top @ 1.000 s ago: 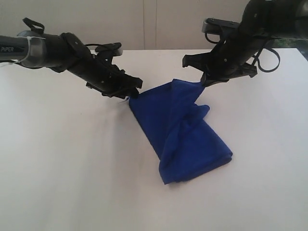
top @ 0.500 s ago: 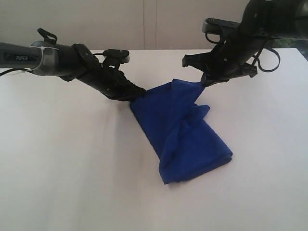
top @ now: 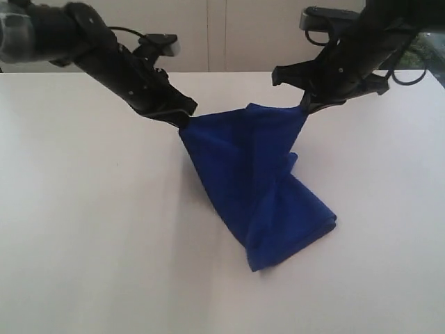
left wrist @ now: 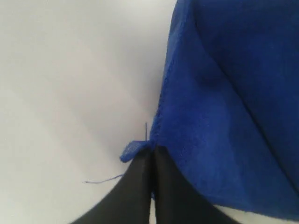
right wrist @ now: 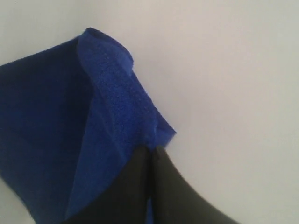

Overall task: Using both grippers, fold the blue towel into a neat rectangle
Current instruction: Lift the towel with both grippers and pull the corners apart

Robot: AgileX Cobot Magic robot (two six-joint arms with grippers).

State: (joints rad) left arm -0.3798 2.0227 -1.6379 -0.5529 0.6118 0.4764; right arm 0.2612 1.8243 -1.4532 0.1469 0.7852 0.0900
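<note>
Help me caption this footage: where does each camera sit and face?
Exterior: off the arms, looking down across the white table at the blue towel; both arms show.
Left wrist: on the left arm, looking along shut left jaws at a towel corner.
Right wrist: likewise, along shut right jaws at another corner.
All share the towel.

one blue towel (top: 257, 181), one white table (top: 83, 229), two black robot arms, each ending in one gripper: the left gripper (top: 182, 124) and the right gripper (top: 306, 106). each wrist view shows two pointed fingers (left wrist: 133, 189) (right wrist: 133, 186). two loose threads (left wrist: 103, 180) show at one towel corner.
</note>
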